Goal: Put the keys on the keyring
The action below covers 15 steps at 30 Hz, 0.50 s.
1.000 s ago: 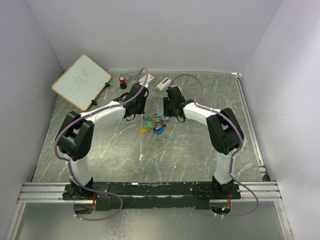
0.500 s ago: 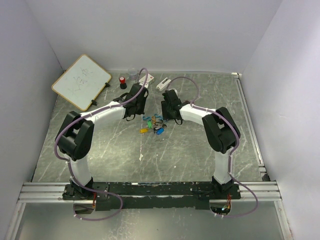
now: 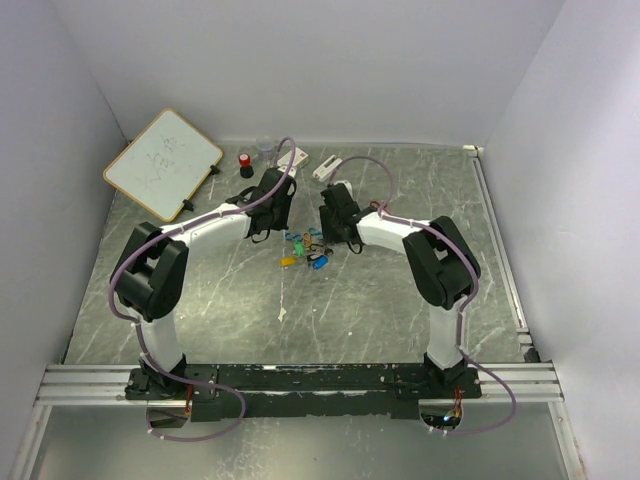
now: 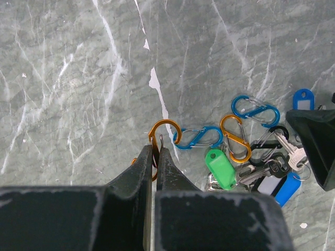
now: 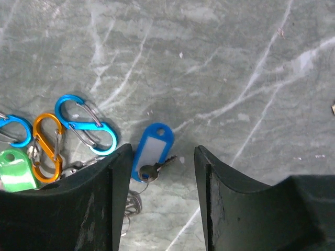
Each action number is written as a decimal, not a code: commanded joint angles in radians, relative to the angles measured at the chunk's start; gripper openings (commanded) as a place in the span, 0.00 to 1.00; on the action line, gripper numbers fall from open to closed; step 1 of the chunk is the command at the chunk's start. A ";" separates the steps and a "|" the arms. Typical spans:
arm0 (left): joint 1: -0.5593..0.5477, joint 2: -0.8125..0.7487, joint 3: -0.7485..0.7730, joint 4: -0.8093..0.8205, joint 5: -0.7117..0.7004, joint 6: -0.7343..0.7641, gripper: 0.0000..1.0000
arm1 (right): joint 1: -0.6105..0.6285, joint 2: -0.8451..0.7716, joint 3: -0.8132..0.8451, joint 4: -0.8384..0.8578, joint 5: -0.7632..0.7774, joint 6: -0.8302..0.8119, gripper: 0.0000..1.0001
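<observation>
The keys lie in a small heap on the grey table between both grippers, mixed with carabiner clips. My left gripper is shut on an orange carabiner; a blue carabiner lies apart on the table beyond it. A green key tag and a second orange carabiner lie to their right. My right gripper is open, low over the table, and a blue key tag with a small metal key lies between its fingers, close to the left one. In the top view the left gripper and the right gripper flank the heap.
A whiteboard leans at the back left. A red-capped black cylinder and white blocks sit near the back wall. A blue carabiner and an orange one lie left of the right gripper.
My right gripper has lowered a little at the heap of keys. The left gripper has stayed where it was.
</observation>
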 commanded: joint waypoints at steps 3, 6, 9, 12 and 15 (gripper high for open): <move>0.006 -0.029 -0.001 0.002 0.010 -0.011 0.07 | 0.005 -0.049 -0.081 -0.047 0.051 -0.020 0.51; 0.006 -0.027 0.002 0.000 0.012 -0.015 0.07 | 0.003 -0.066 -0.103 -0.048 0.065 -0.020 0.52; 0.006 -0.027 0.004 -0.001 0.014 -0.017 0.07 | -0.002 -0.082 -0.118 -0.047 0.077 -0.023 0.53; 0.006 -0.027 0.004 -0.001 0.017 -0.021 0.07 | -0.012 -0.097 -0.127 -0.045 0.082 -0.026 0.53; 0.006 -0.029 0.004 0.000 0.020 -0.027 0.07 | -0.023 -0.105 -0.122 -0.047 0.082 -0.037 0.53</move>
